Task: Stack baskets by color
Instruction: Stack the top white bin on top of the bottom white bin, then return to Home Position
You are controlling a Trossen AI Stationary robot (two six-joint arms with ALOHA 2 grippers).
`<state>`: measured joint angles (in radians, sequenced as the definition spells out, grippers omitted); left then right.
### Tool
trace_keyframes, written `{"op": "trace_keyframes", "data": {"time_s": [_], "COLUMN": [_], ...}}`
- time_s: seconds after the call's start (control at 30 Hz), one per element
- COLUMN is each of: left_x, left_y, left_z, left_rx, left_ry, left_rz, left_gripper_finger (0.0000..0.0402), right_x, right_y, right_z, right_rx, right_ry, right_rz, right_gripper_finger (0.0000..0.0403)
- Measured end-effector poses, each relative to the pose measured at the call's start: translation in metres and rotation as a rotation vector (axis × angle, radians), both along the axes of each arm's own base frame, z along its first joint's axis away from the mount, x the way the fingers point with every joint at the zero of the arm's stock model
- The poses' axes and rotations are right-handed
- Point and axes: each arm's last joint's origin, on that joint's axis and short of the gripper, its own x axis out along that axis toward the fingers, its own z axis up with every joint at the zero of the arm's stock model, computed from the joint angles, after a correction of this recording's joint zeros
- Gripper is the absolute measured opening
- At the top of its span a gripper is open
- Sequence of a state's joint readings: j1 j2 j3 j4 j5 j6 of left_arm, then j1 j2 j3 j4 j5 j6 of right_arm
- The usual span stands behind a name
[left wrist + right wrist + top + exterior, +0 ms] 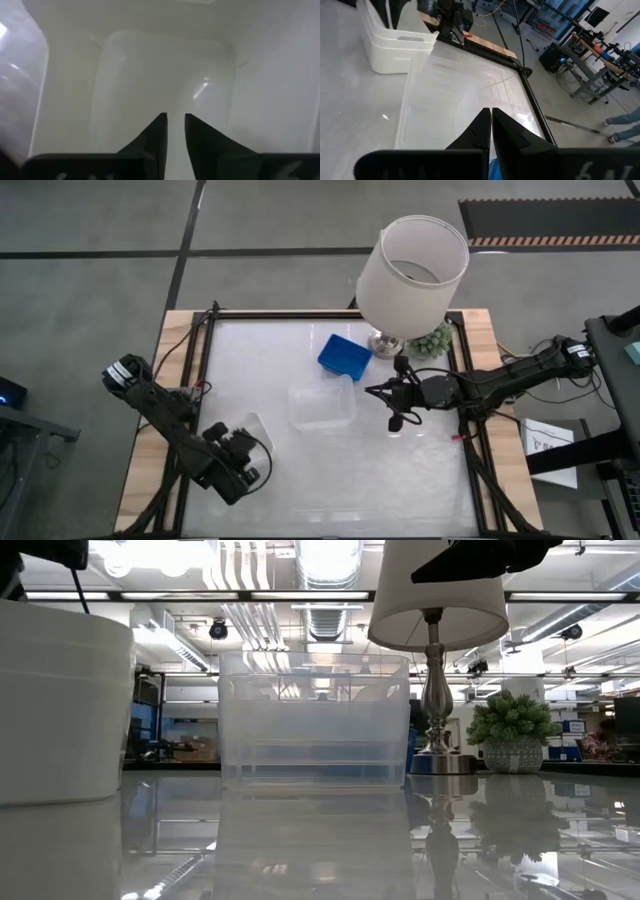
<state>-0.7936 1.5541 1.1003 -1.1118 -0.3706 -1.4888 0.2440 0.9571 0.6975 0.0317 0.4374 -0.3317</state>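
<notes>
A white basket (258,426) (395,45) stands on the table near the left front, and my left gripper (245,446) (175,125) reaches down into it, nearly shut and empty. A clear basket (322,406) (312,720) rests on its bottom at the table's middle. Beyond it a blue basket (345,357) lies by the lamp's foot. My right gripper (371,391) (491,117) hangs shut and empty above the table, just right of the clear basket. My left gripper comes at the white basket from above, pointing steeply down. A narrow white strip of the basket (175,107) shows between its two fingers; it is the basket's inside, seen past both fingers. The basket stands on the table.
A lamp with a big white shade (412,270) and a small potted plant (435,340) stand at the far right. A black frame (470,430) runs round the table's glossy top. There is free room at the front middle and right.
</notes>
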Motion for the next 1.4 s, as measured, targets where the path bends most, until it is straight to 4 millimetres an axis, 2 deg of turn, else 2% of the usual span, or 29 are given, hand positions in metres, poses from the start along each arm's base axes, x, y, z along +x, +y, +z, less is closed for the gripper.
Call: {"op": "trace_keyframes", "data": {"time_s": [0.1,0.23,0.4,0.53,0.6,0.73,0.8,0.93,1.03,1.13,1.23,1.4], "left_x": [-0.004,-0.006,-0.001,0.004,0.006,0.0,-0.007,-0.023,-0.035,-0.046,-0.056,-0.071], "left_y": [0.006,0.012,0.011,0.021,0.029,0.061,0.081,0.118,0.138,0.153,0.166,0.176], "left_z": [0.007,0.021,0.034,0.028,0.022,0.008,0.001,-0.015,-0.021,-0.027,-0.035,-0.042], "left_rx": [0.036,0.16,0.441,0.514,0.469,0.417,0.43,0.479,0.493,0.501,0.5,0.471], "left_ry": [-0.004,-0.143,-0.37,-0.49,-0.622,-0.964,-1.067,-1.076,-1.103,-1.103,-1.03,-0.943], "left_rz": [-0.016,-0.101,-0.397,-0.632,-0.778,-1.0,-0.997,-0.887,-0.849,-0.807,-0.765,-0.718], "left_gripper_finger": [0.0041,0.0038,0.0037,0.0032,0.002,0.0003,0.0003,0.0001,0.0001,0.0,0.0,0.0], "right_x": [0.0,-0.001,-0.002,-0.006,-0.011,-0.022,-0.028,-0.039,-0.048,-0.058,-0.07,-0.09], "right_y": [0.0,0.001,0.002,-0.014,-0.025,-0.044,-0.047,-0.051,-0.051,-0.051,-0.053,-0.053], "right_z": [0.0,-0.006,-0.015,-0.025,-0.032,-0.04,-0.044,-0.05,-0.057,-0.06,-0.063,-0.069], "right_rx": [-0.001,-0.022,-0.071,-0.049,-0.004,0.076,0.099,0.112,0.108,0.093,0.086,0.075], "right_ry": [0.003,0.041,-0.052,-0.1,-0.101,-0.127,-0.129,-0.156,-0.177,-0.211,-0.246,-0.321], "right_rz": [0.0,0.062,0.242,0.248,0.232,0.171,0.151,0.126,0.121,0.098,0.09,0.086], "right_gripper_finger": [0.0009,0.0009,0.0009,0.0009,0.0009,0.0009,0.0009,0.0009,0.0009,0.0009,0.0009,0.0009]}}
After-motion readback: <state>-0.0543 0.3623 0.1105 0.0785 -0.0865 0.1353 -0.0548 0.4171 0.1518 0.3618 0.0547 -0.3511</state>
